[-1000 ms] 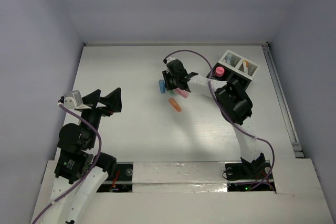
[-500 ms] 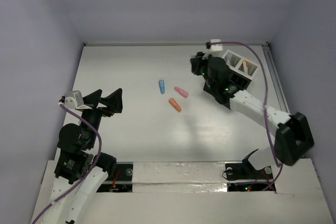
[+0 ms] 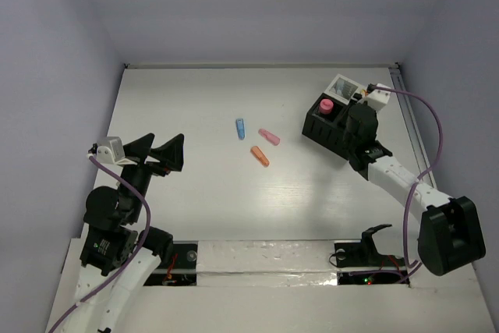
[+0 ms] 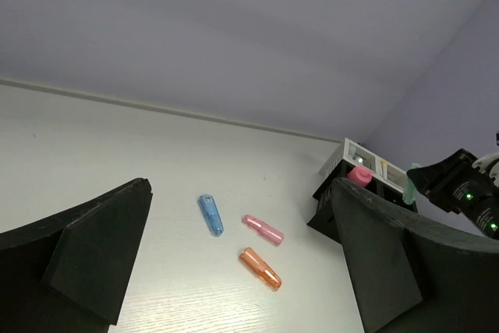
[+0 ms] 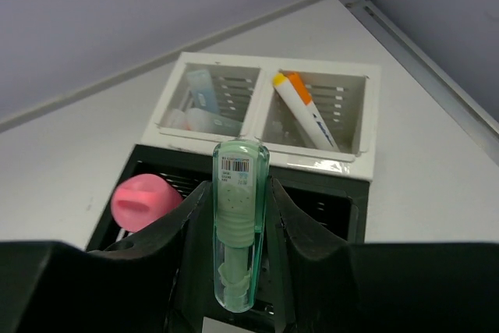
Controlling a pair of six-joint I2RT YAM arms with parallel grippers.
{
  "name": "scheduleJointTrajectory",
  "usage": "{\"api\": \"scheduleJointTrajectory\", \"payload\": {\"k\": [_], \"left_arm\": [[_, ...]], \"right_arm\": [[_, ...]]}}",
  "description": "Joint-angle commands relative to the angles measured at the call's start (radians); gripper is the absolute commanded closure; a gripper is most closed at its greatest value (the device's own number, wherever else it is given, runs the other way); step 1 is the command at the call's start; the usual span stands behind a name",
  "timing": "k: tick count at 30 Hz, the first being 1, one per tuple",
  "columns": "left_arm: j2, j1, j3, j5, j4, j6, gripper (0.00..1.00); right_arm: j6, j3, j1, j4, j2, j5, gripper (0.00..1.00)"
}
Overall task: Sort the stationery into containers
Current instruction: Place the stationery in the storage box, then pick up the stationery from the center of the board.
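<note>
white table point(image 3: 195, 193); right wrist view reveals gripper point(image 5: 238, 220) clamping green pen point(image 5: 240, 185)

Pale mint-green tube point(image 5: 240, 224) with white barcode label, pink cap point(image 5: 146, 202), black box point(image 3: 318, 130), white slatted tray point(image 5: 269, 62), orange-tipped white marker point(image 5: 304, 107), blue pen point(image 3: 240, 128), pink pen point(image 3: 269, 136), orange pen point(image 3: 260, 156), off-white table point(image 3: 195, 99).

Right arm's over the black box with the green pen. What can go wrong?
1. The green pen, clamped upright in the right end effector, hangs near the black box's edge by the white tray; dropped, it may land in the wrong cell.
2. The pink-capped item stands beside the fingers; lowering might knock it.
</note>
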Motion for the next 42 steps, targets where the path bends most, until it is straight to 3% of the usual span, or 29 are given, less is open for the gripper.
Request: {"api": "scheduleJointTrajectory", "payload": {"k": [1, 8, 10, 11, 12, 14, 15, 18, 22, 27, 32, 42], "left_arm": [[-0.01, -0.002, -0.005, 0.023, 0.065, -0.004, 0.01], [-0.002, -0.002, -0.004, 0.026, 0.068, -0.002, 0.01], [-0.001, -0.002, -0.005, 0.026, 0.068, -0.004, 0.01], [0.001, -0.002, -0.005, 0.027, 0.068, -0.002, 0.01], [0.002, -0.002, -0.004, 0.027, 0.068, -0.002, 0.01], [0.005, -0.002, -0.005, 0.03, 0.068, -0.002, 0.01], [0.008, -0.002, -0.004, 0.03, 0.069, -0.002, 0.01], [0.012, -0.002, -0.005, 0.032, 0.069, -0.002, 0.01], [0.022, -0.002, -0.004, 0.035, 0.068, -0.002, 0.01], [0.036, -0.002, -0.002, 0.041, 0.068, -0.004, 0.01], [0.048, 0.007, -0.002, 0.041, 0.065, -0.002, 0.01], [0.056, 0.016, -0.002, 0.041, 0.063, -0.001, 0.01]], "right_arm": [[-0.021, -0.02, -0.012, 0.068, 0.02, 0.101, 0.88], [-0.036, -0.018, -0.044, 0.093, 0.069, 0.127, 0.87], [-0.044, -0.017, -0.044, 0.1, 0.08, 0.124, 0.82], [-0.05, -0.017, -0.044, 0.108, 0.085, 0.123, 0.76], [-0.053, -0.009, -0.044, 0.106, 0.088, 0.115, 0.63], [-0.057, 0.005, -0.044, 0.091, 0.097, 0.1, 0.49], [-0.053, 0.011, -0.044, 0.082, 0.096, 0.08, 0.38], [-0.041, 0.034, -0.044, 0.045, 0.073, -0.006, 0.28], [-0.022, 0.063, -0.01, 0.011, 0.037, -0.178, 0.23], [-0.031, 0.178, 0.14, -0.042, 0.117, -0.325, 0.24], [-0.057, 0.38, 0.328, -0.153, 0.391, -0.446, 0.22], [-0.088, 0.782, 0.416, -0.346, 0.825, -0.483, 0.18]]}}
